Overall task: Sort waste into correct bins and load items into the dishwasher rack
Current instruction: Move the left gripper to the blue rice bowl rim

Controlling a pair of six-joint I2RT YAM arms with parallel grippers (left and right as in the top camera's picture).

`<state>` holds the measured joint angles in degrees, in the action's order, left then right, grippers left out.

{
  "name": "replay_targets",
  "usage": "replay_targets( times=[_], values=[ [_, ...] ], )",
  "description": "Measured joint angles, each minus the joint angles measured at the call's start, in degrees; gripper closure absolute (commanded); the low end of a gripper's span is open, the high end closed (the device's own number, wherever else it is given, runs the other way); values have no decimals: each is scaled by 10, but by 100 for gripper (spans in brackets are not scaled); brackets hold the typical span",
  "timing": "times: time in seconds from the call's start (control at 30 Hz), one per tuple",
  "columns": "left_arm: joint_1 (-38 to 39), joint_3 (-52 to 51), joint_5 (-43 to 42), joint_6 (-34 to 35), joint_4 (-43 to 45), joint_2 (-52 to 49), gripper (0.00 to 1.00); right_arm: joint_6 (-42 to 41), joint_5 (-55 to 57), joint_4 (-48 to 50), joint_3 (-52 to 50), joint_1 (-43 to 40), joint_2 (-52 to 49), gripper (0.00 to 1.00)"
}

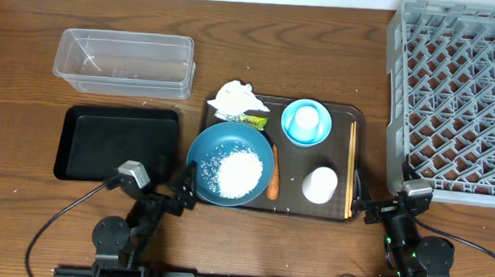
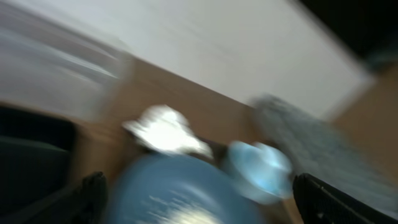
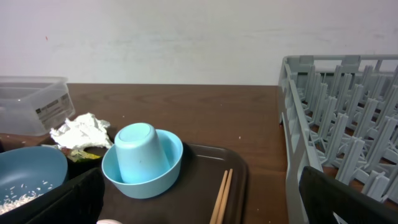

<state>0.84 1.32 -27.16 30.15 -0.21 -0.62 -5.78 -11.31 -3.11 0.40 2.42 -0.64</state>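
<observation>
Presently nothing gripped.
Noted left end effector point(image 1: 185, 187) wide beside teal bowl point(image 1: 214, 145); right end effector point(image 1: 369, 210) wide near chopsticks point(image 1: 352, 161).

Brown wood table point(image 1: 278, 38). Four things sit directly on it. Clear plastic tub point(image 1: 124, 62) at 10 o'clock, black tray point(image 1: 116, 144) at 8 o'clock just below the tub. Brown serving tray point(image 1: 292, 170) centre, toward 6 o'clock. Grey rack point(image 1: 457, 99) at 3 o'clock, running off the right edge.

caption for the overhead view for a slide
Serving tray with a teal bowl of rice, carrot, tissue and chopsticks, between black tray, clear tub and grey rack.
</observation>
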Motion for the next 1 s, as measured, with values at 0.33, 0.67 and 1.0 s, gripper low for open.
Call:
replay_targets(
  times=[0.33,0.67,1.0],
  values=[
    [0,2,-224,138,-9,0,2,0,0,0,0,0,0,1],
    [0,2,-337,164,-17,0,2,0,0,0,0,0,0,1],
    [0,52,-341,177,-76,-3,2,0,0,0,0,0,0,1]
  ],
)
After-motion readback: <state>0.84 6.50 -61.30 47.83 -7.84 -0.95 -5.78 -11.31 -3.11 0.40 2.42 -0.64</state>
